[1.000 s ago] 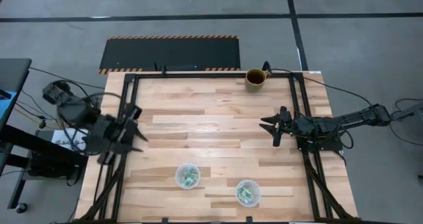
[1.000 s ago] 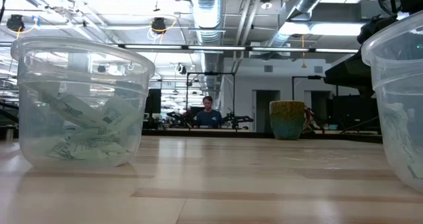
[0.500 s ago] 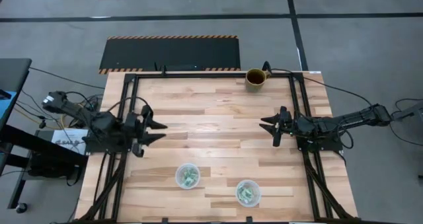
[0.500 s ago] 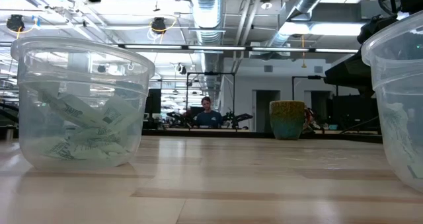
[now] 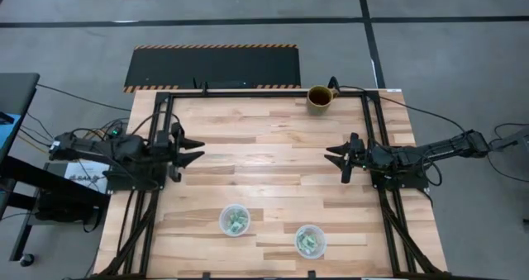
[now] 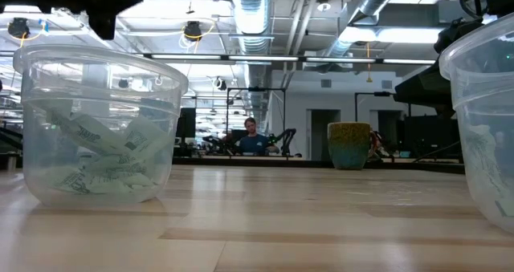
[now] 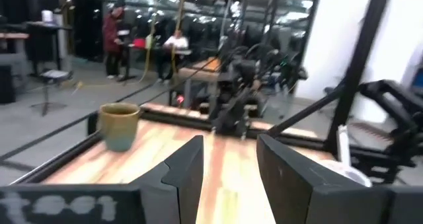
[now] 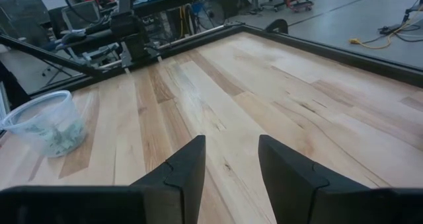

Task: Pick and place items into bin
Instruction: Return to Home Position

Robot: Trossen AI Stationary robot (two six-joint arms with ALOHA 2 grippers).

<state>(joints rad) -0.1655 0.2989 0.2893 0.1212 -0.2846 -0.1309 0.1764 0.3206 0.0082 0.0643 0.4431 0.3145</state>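
Note:
Many tiny mint-green and whitish pieces lie inside two clear round cups [image 5: 234, 220] [image 5: 310, 241] that stand on their bases near the table's near edge. In the low view the cups show at the left [image 6: 96, 127] and the right [image 6: 486, 119]. My left gripper [image 5: 198, 149] [image 7: 228, 178] is open and empty over the left part of the table, pointing toward the right. My right gripper [image 5: 331, 156] [image 8: 228, 171] is open and empty at the right, pointing toward the left. Both are well clear of the cups.
A green mug [image 5: 320, 97] [image 6: 349, 145] [image 7: 119, 125] stands at the far edge, right of the middle. Black frame rails [image 5: 248, 92] run along the table's left, right and far sides. Bare wood lies between the grippers. People show in the room beyond.
My left gripper has swung in from the table's left edge toward the right, then a little toward the far edge, and now points level across the table. It has stayed open. The cups and the mug have kept still.

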